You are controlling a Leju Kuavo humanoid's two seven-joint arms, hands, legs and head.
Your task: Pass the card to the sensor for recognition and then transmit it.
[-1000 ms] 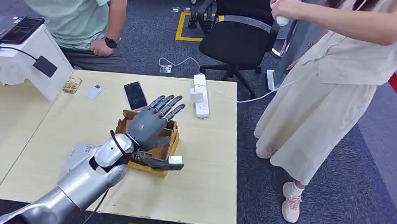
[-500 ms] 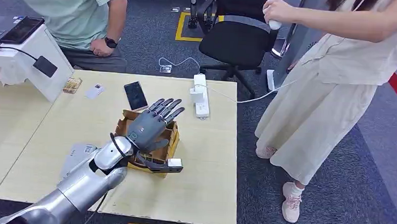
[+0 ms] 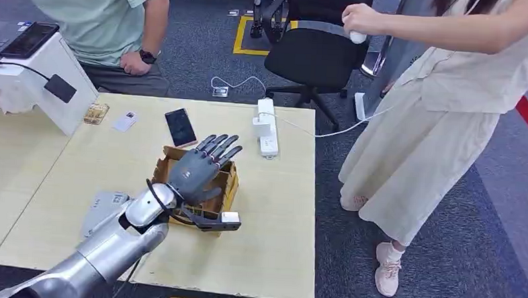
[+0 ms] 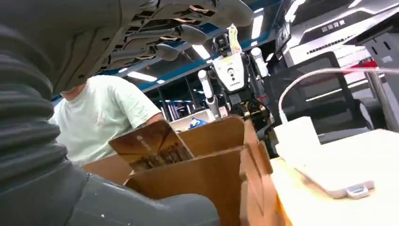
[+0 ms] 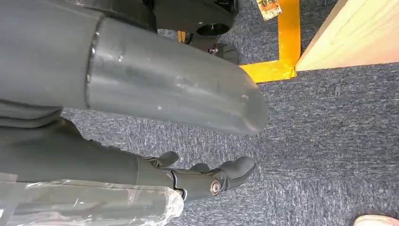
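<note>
Head view looks down on the cardboard box [image 3: 199, 186] — left wrist close beside it.

Under my left robot hand [image 3: 194, 170] sits the open brown cardboard box [image 3: 224, 187], flaps raised. Beyond it a black phone [image 3: 180, 126] and white power strip [image 3: 267, 127] crowd the pale wooden worktop [image 3: 271, 236]; bare worktop lies nearer right.

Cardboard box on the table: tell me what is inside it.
The left hand hovers with spread fingers over the cardboard box, covering most of its opening in the head view. The left wrist view shows brown card pieces standing inside; the box's bottom is hidden.
</note>
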